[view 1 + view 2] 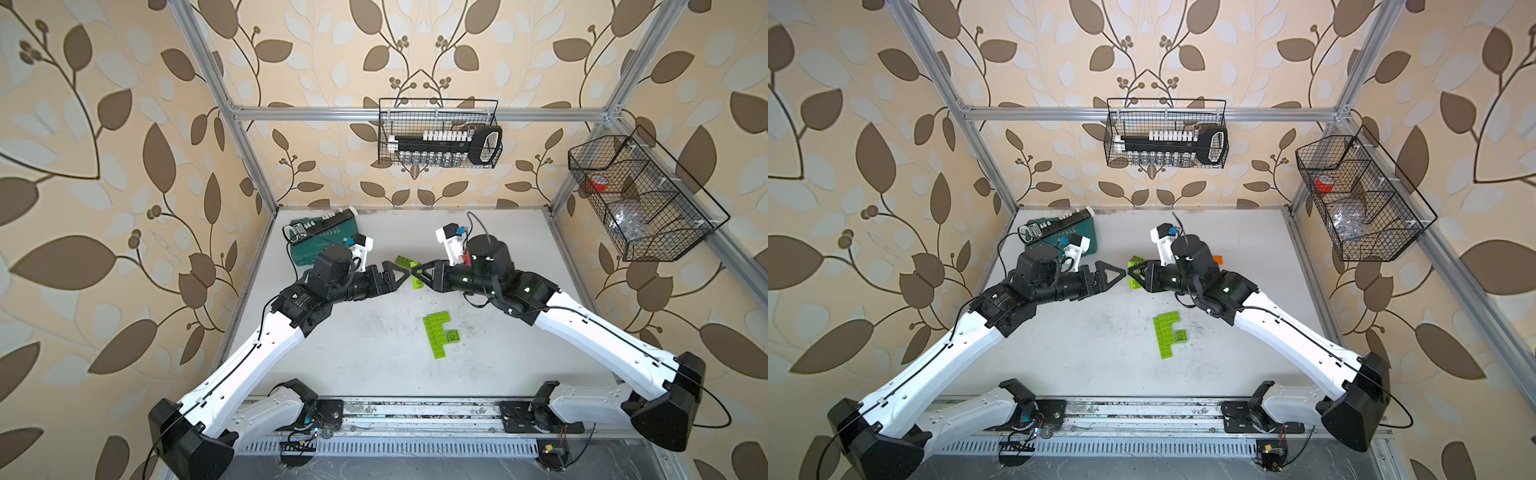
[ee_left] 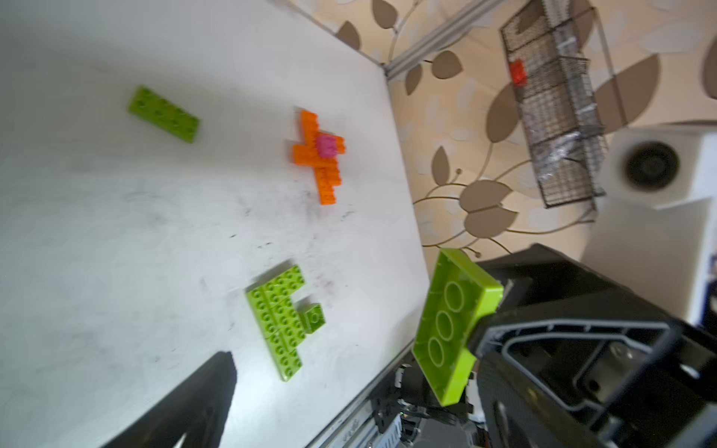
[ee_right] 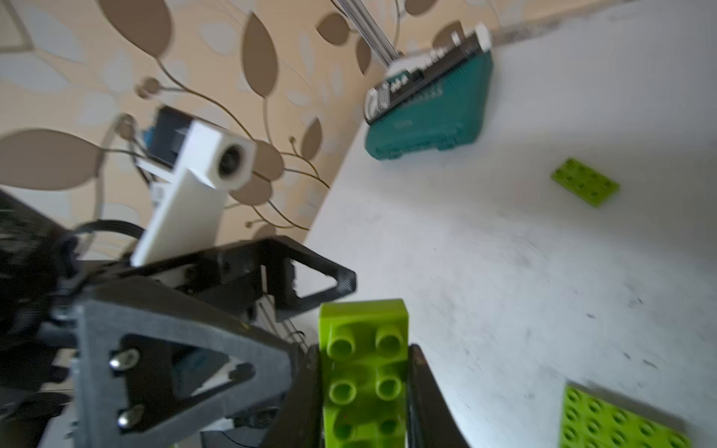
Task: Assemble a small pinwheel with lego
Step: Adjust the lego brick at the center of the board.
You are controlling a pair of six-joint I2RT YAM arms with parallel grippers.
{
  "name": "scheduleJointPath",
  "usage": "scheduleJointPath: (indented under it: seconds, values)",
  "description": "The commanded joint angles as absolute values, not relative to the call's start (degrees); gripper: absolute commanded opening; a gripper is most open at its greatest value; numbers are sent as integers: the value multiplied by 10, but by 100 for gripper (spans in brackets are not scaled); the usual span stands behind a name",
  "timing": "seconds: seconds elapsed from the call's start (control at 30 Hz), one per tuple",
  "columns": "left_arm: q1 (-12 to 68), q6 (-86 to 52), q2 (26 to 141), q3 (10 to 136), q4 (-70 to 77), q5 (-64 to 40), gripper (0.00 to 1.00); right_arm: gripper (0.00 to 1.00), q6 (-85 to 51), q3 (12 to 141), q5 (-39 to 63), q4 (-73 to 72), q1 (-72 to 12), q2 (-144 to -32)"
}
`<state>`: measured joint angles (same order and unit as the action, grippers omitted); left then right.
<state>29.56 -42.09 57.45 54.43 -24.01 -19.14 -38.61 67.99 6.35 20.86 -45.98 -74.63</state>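
Brick (image 3: 364, 388) is pinched by right gripper (image 3: 364, 353); left gripper (image 1: 1115, 274) is spread. It should be squared over assembly (image 1: 435, 332) before pressing.

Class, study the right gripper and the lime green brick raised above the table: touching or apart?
Touching. The right wrist view shows the lime green brick clamped between the right gripper's two fingers, each pressed against one side.

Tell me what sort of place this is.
Likely a robot lab cell, not a home: an aluminium frame backed by leaf wallpaper, a left arm and right arm mounted on a rail, and a wire basket hung on the frame.
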Motion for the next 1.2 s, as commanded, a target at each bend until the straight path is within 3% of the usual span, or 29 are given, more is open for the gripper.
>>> scheduleJointPath:
  seconds: [0.0, 0.27, 0.57, 0.9, 1.17]
  values:
    - [283, -442, 565, 480, -318, -78, 99, 20, -352, 703, -114, 328, -514, -813]
    - [281, -480, 546, 383, -330, -22, 98, 25, -396, 788, -181, 438, -603, -1018]
    - [282, -486, 576, 336, -327, -17, 99, 26, -413, 832, -153, 465, -608, -1133]
    - [283, -486, 596, 319, -299, -28, 99, 27, -432, 832, -142, 446, -610, -1171]
    - [283, -485, 598, 315, -301, -30, 99, 44, -439, 830, -125, 441, -609, -1166]
